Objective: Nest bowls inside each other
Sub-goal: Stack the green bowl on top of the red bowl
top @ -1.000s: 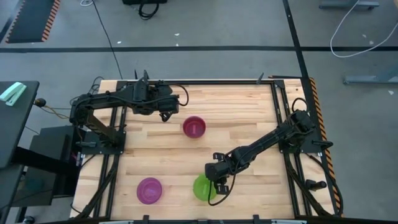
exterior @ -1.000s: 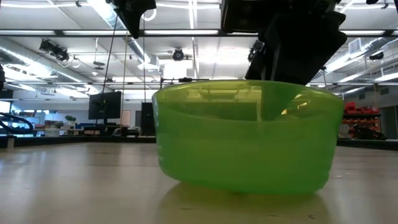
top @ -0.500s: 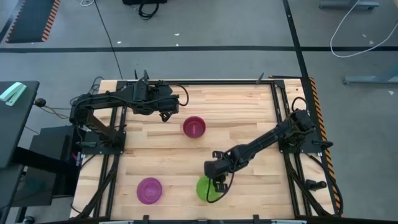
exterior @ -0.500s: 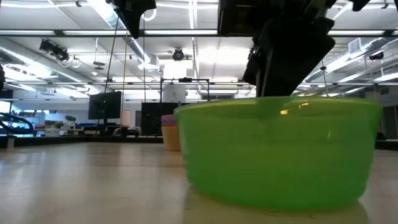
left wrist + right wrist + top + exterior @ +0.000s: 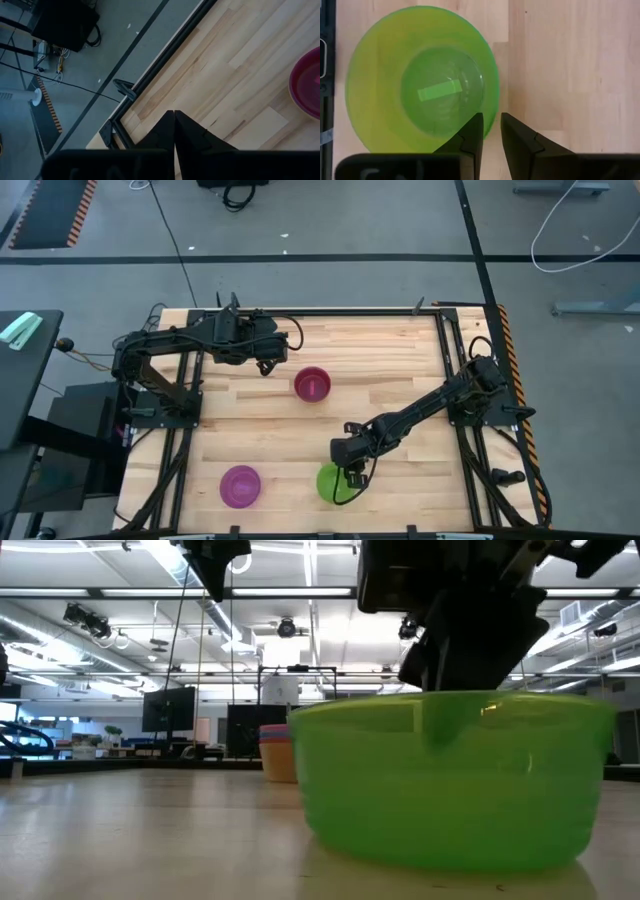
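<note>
One round green plastic bowl, lower centre: light, stiff, slick; take by rim; right gripper part open at rim wall; left gripper, upper left, clenched empty.

The surface is a top of pale wooden planks laid side by side, bordered by a dark frame, with black-and-orange striped tape along its right edge; three bowls rest directly on it, all upright and well apart from each other; a pink bowl sits near the middle, slightly toward the far side; a purple bowl sits at the near left; a green bowl sits at the near edge, right of the purple one, clear of the frame; in the low view the pink bowl shows coloured layers of other bowls stacked in it, their exact number unclear.
</note>
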Motion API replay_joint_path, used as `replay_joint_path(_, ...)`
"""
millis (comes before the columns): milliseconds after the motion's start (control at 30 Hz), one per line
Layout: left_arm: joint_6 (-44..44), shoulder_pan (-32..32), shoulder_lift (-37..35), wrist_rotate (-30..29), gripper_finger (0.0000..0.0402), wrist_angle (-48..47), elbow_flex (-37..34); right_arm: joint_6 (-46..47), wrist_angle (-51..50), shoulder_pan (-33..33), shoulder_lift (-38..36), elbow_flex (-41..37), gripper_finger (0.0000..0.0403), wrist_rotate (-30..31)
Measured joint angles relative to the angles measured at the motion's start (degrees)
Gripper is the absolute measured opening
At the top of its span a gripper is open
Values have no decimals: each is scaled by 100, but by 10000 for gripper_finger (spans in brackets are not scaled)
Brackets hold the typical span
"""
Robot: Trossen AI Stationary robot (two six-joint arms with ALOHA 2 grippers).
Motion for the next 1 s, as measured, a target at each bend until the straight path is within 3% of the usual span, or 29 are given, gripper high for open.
replay_joint_path(400,-2,0,0,0,31,2,0,71,33,0,0,-37,74,23)
replay_joint_path(633,2,-84,0,0,17,-2,0,71,31,-4,0,-37,66,161)
replay_joint_path(900,3,-127,0,0,12,-9,0,70,29,-13,0,-37,13,472)
replay_joint_path(1000,4,-127,0,0,23,-11,0,45,31,-13,0,-37,9,481)
